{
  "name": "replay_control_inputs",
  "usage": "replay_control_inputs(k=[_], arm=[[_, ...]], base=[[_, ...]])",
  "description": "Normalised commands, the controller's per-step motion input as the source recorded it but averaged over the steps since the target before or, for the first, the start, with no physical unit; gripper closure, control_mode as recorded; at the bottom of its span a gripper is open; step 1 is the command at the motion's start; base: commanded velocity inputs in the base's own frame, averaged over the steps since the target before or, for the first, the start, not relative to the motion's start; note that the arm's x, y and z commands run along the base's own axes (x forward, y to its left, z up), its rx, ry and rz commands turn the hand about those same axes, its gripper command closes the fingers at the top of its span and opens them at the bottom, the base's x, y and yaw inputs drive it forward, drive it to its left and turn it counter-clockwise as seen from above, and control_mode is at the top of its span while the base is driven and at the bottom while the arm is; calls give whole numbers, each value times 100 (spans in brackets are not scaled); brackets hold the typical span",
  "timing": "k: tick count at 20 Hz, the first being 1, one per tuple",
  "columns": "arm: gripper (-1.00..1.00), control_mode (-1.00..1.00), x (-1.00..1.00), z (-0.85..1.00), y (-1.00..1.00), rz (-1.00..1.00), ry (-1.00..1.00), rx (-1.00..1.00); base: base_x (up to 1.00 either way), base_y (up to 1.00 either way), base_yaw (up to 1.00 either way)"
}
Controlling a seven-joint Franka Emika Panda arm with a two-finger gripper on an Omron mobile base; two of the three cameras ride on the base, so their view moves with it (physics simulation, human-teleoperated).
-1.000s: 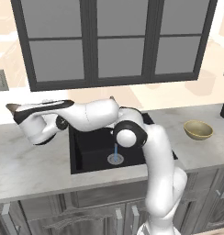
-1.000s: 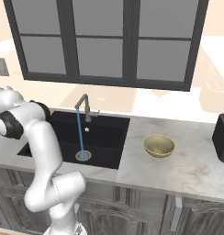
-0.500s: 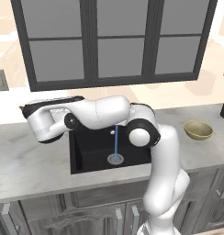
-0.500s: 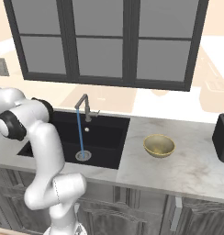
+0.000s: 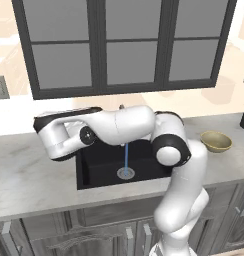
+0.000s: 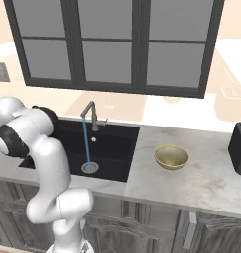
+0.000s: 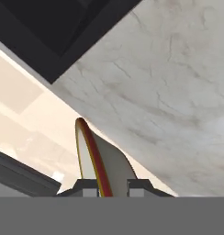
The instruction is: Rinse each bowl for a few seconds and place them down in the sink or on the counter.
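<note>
My gripper (image 7: 106, 187) is shut on the shallow bowl (image 7: 109, 165), which I see edge-on with its tan-orange rim and cream inside. Below it lies the counter (image 7: 169, 82), with a corner of the black sink (image 7: 54, 27) close by. In the left base view the arm stretches left, its hand over the counter (image 5: 29, 175) just left of the sink (image 5: 101, 167). Water (image 5: 126, 157) runs from the faucet (image 6: 90, 113) onto the drain (image 6: 88, 168). The olive-yellow bowl (image 5: 216, 141) (image 6: 171, 157) stands upright on the counter right of the sink (image 6: 112, 143).
A black appliance (image 6: 239, 148) stands at the far right of the counter (image 6: 191, 183). A dark-framed window (image 5: 124, 45) runs along the wall behind the sink. The arm's elbow (image 5: 169, 150) hangs over the basin's right side.
The arm has swung the hand and its bowl to the right, from further left over the counter toward the sink's left edge. Water keeps running; the olive bowl has stayed put.
</note>
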Motion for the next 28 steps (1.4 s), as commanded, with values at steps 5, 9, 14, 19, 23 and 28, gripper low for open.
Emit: replay_control_inputs(k=[5,9,14,19,23,28], arm=[[100,-100,-58,0,-6,-27,2,0],[100,-100,-52,0,0,-30,1,0],[100,-100,-41,0,-3,-32,0,-1],[100,-100,-33,11,-8,-21,0,-18],[100,-100,-27,2,0,-4,0,-49],[100,-100,-31,-3,0,-2,4,-50]], base=[[0,0,0],[0,0,0],[0,0,0],[0,0,0],[0,0,0],[0,0,0]])
